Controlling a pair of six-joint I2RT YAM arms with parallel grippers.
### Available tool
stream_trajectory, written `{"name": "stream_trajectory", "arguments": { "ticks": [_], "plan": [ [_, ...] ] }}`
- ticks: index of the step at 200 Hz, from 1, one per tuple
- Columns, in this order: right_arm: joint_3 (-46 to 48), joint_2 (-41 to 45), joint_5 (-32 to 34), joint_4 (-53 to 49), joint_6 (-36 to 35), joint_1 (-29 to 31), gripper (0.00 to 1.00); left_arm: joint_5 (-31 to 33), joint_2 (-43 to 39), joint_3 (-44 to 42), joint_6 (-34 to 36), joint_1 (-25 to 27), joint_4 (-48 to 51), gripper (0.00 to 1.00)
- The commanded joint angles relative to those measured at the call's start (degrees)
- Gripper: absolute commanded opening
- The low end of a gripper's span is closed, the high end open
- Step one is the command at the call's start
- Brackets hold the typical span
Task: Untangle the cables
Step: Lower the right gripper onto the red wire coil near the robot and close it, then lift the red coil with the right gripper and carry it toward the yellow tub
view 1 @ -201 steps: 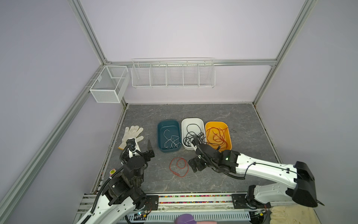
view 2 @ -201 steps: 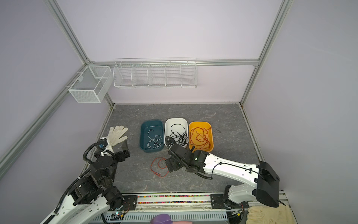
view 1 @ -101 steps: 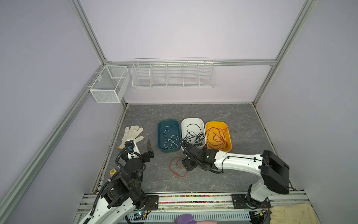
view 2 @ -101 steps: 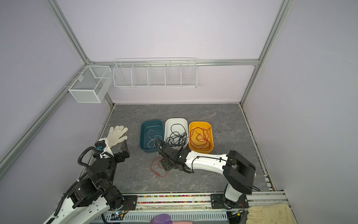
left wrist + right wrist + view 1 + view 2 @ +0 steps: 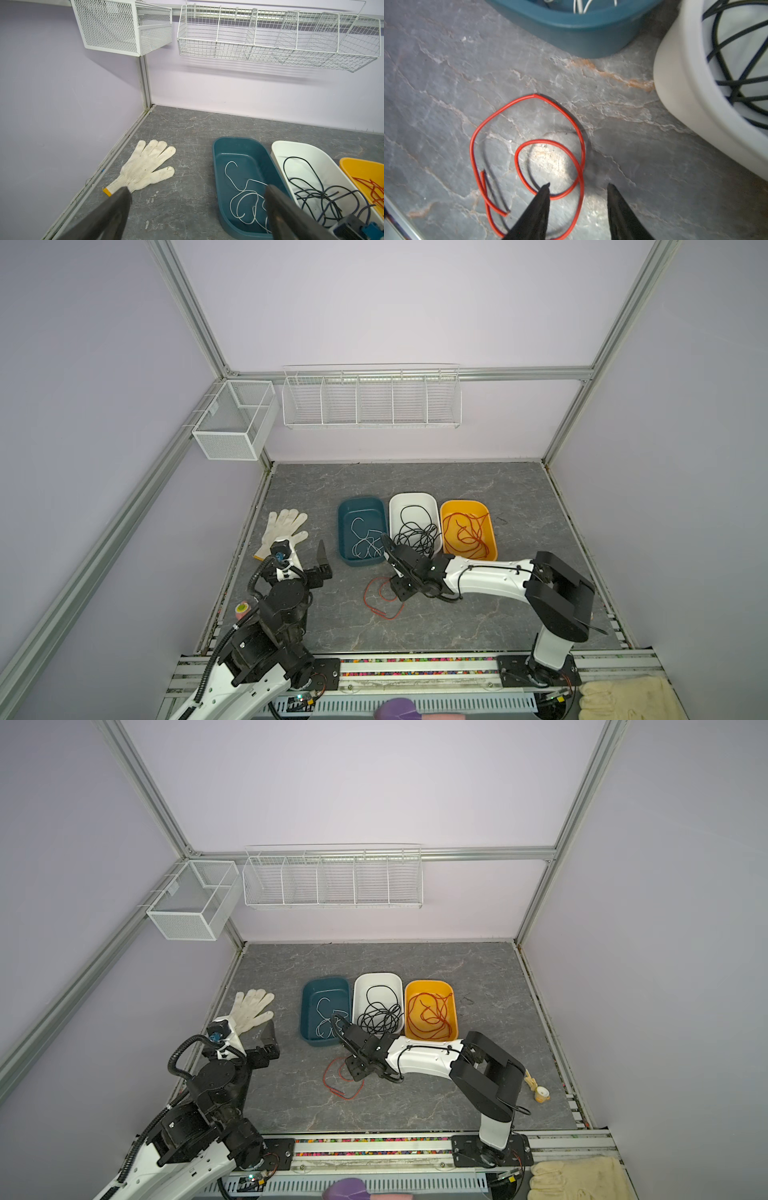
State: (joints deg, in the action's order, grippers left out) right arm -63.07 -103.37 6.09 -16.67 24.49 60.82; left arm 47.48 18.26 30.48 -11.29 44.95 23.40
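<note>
In both top views a grey, marble-veined table (image 5: 415, 481) fills the floor of a booth with lilac walls (image 5: 395, 302) and an aluminium frame (image 5: 523, 374). A long wire basket (image 5: 371, 398) hangs on the back wall, with a mesh box (image 5: 226, 439) beside it in the left corner. Three tubs stand side by side in a row mid-table: a teal tub (image 5: 360, 506) with a white cable (image 5: 365, 546), a white tub (image 5: 413, 499) with black cables (image 5: 417, 537), and an orange tub (image 5: 465, 506) with red cables (image 5: 467, 535). A loose red cable (image 5: 365, 595) curls on the bare table just in front of the teal tub, at the tip of the right arm (image 5: 486, 578). A white glove (image 5: 284, 529) lies flat by the left wall.

The left wrist view shows the left gripper (image 5: 197, 187) with its jaws spread wide and nothing between them, over bare table between glove and teal tub.

In the right wrist view the right gripper (image 5: 579, 185) is low over the table. Its jaws are apart, and a strand of the loose red cable lies between them, unpinched.
</note>
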Motion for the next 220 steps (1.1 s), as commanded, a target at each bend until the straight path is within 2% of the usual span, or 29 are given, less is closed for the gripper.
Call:
{"name": "stream_trajectory", "arguments": {
  "ticks": [1,87,118,167,220],
  "plan": [
    [-0.8,-1.6,-1.3,1.2,-0.5,-0.3,0.44,-0.5,-0.8,-0.8,0.7,-0.2,-0.9,0.99],
    [-2.1,-4.1,-2.0,1.0,-0.9,-0.7,0.24,-0.8,-1.7,-1.3,1.3,-0.2,-1.6,0.99],
    [-2.3,-4.6,-2.1,0.6,-1.3,-1.0,0.14,-0.8,-1.7,-1.5,1.4,-0.3,-1.6,0.99],
    [-2.0,-3.9,-2.8,0.9,-1.8,-1.0,0.07,-1.0,-1.7,-1.6,1.4,-0.3,-1.7,0.99],
    [0.3,0.0,-4.4,3.1,-1.9,-0.9,0.07,-1.1,-1.9,-1.6,1.4,-0.2,-1.9,0.99]
  ]
}}
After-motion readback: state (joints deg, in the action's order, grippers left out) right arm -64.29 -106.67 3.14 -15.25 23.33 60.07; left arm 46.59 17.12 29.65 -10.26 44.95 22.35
